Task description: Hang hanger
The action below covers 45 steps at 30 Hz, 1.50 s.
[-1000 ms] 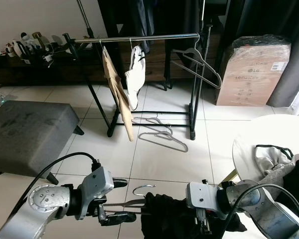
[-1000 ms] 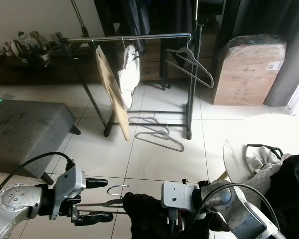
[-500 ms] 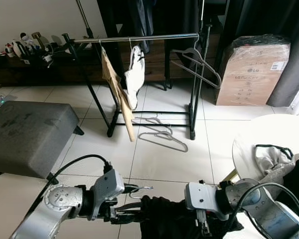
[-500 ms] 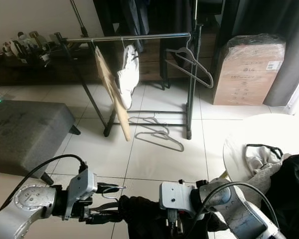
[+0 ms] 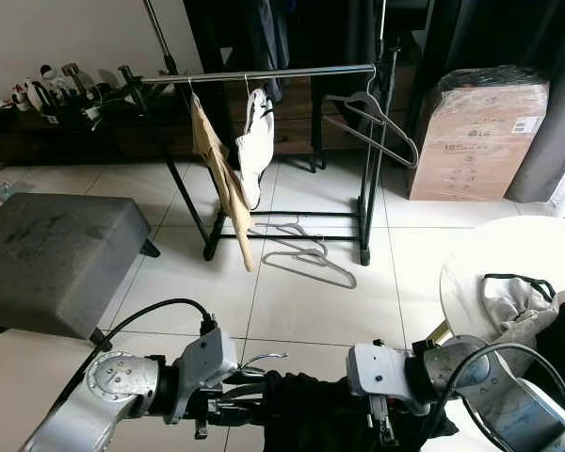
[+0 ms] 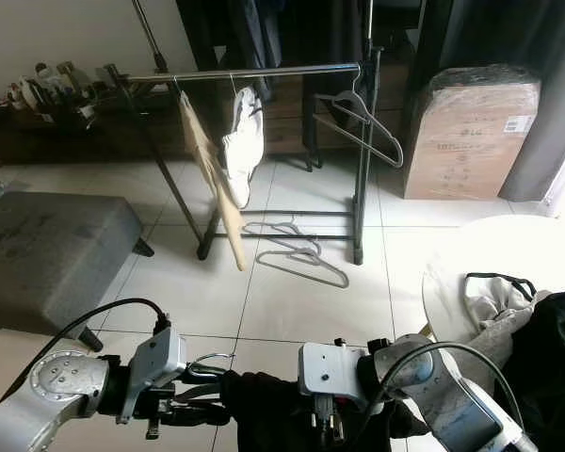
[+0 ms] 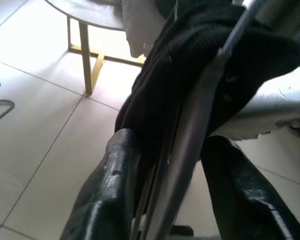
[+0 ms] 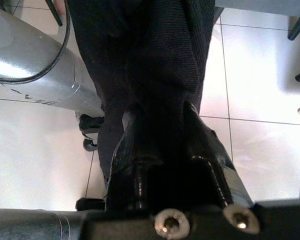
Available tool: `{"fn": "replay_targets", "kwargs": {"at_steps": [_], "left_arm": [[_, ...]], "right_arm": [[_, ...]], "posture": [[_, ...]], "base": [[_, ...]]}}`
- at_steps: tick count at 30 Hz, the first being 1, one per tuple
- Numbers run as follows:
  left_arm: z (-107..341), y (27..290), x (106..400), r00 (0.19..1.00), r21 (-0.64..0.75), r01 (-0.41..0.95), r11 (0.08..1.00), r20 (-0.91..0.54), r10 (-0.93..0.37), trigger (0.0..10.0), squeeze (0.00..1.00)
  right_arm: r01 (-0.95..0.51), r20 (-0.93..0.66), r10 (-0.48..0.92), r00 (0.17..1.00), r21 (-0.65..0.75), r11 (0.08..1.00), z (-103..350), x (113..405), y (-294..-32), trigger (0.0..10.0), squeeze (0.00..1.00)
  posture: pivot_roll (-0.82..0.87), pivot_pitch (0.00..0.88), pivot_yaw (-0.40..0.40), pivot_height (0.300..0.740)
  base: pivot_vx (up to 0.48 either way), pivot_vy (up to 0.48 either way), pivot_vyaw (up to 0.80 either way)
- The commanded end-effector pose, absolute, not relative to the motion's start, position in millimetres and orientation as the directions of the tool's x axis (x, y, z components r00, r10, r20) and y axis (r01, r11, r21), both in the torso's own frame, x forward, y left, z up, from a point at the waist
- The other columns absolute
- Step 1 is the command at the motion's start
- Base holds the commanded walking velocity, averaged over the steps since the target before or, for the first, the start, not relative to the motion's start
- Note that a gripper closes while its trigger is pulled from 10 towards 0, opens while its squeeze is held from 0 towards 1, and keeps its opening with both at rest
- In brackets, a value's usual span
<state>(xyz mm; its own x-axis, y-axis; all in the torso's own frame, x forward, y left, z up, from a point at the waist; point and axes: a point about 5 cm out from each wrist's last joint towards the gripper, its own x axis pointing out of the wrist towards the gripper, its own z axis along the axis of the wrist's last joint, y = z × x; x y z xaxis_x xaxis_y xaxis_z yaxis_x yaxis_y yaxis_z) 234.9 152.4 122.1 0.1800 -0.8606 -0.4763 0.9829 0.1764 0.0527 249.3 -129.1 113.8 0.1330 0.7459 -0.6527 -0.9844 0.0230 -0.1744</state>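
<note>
Low in front of me, my left gripper (image 5: pixel 246 394) is open around a grey hanger (image 5: pixel 264 360) whose hook points up and to the right. In the left wrist view, both fingers (image 7: pixel 114 186) flank the hanger's bar (image 7: pixel 190 150), which runs into a black garment (image 7: pixel 165 85). My right gripper (image 5: pixel 380 430) is shut on that black garment (image 5: pixel 311 414); its fingers (image 8: pixel 131 145) pinch the cloth (image 8: pixel 155 60). Across the floor stands the clothes rack (image 5: pixel 264 73), its rail holding a tan garment (image 5: pixel 221 179), a white garment (image 5: pixel 254 141) and a bare grey hanger (image 5: pixel 379 118).
Spare hangers (image 5: pixel 306 254) lie on the tiles under the rack. A grey ottoman (image 5: pixel 47 254) sits at left, a wrapped cardboard box (image 5: pixel 480 132) at back right. A white round table (image 5: pixel 518 254) with clothes (image 5: pixel 513 306) is close on my right. Open tiled floor lies between me and the rack.
My left gripper has moved right, closer to the black garment, and its fingers have closed in on the hanger. The hook now sits lower and flatter. The right gripper has held still.
</note>
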Motion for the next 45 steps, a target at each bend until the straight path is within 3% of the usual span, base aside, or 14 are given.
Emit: {"fn": "replay_targets", "kwargs": {"at_steps": [1,30,35,37,38,39,40,45], "left_arm": [[120.1,154.7,233.0,0.167,0.048,0.985,0.165,-0.501,-0.849,0.0,0.0],[123.1,153.4,237.4,0.19,0.044,0.98,0.194,-0.484,-0.854,0.0,0.0],[124.1,151.7,238.9,0.217,0.054,0.975,0.217,-0.463,-0.859,0.0,0.0],[124.3,150.7,240.2,0.238,0.065,0.97,0.234,-0.448,-0.862,0.0,0.0],[124.0,149.8,242.1,0.26,0.076,0.964,0.253,-0.435,-0.862,0.0,0.0],[123.8,149.3,243.2,0.274,0.082,0.961,0.265,-0.429,-0.861,0.0,0.0],[123.7,149.0,243.9,0.282,0.085,0.958,0.272,-0.425,-0.86,0.0,0.0],[124.6,146.3,248.1,0.331,0.095,0.943,0.32,-0.385,-0.862,0.0,0.0]], "right_arm": [[-0.98,-0.623,0.772,0.127,-0.198,0.002,122.0,250.1,-122.2,0.0,0.0],[-0.977,-0.624,0.763,0.168,-0.208,0.045,121.3,258.3,-125.2,0.0,0.0],[-0.969,-0.621,0.756,0.207,-0.236,0.072,121.8,262.8,-125.1,0.0,0.0],[-0.961,-0.619,0.748,0.241,-0.261,0.093,122.2,266.5,-126.0,10.0,0.0],[-0.954,-0.619,0.737,0.27,-0.277,0.117,122.4,270.0,-127.6,10.0,0.0],[-0.951,-0.617,0.736,0.28,-0.282,0.125,122.9,271.1,-128.3,10.0,0.42],[-0.95,-0.615,0.735,0.284,-0.284,0.13,123.2,271.8,-128.7,10.0,1.0],[-0.932,-0.608,0.716,0.343,-0.314,0.18,126.4,276.2,-133.8,10.0,1.0]], "posture": [[-0.14,0.118,0.117,0.74],[-0.14,0.124,0.128,0.74],[-0.14,0.13,0.131,0.74],[-0.14,0.13,0.13,0.74],[-0.14,0.133,0.13,0.74],[-0.14,0.135,0.131,0.74],[-0.14,0.135,0.131,0.74],[-0.15,0.142,0.131,0.74]], "base": [[0.0,0.0,0.0],[0.0,0.0,0.0],[0.0,0.0,0.0],[0.0,0.0,0.0],[0.0,0.0,0.0],[0.0,0.0,0.0],[0.0,0.0,0.0],[0.0,0.0,0.0]]}}
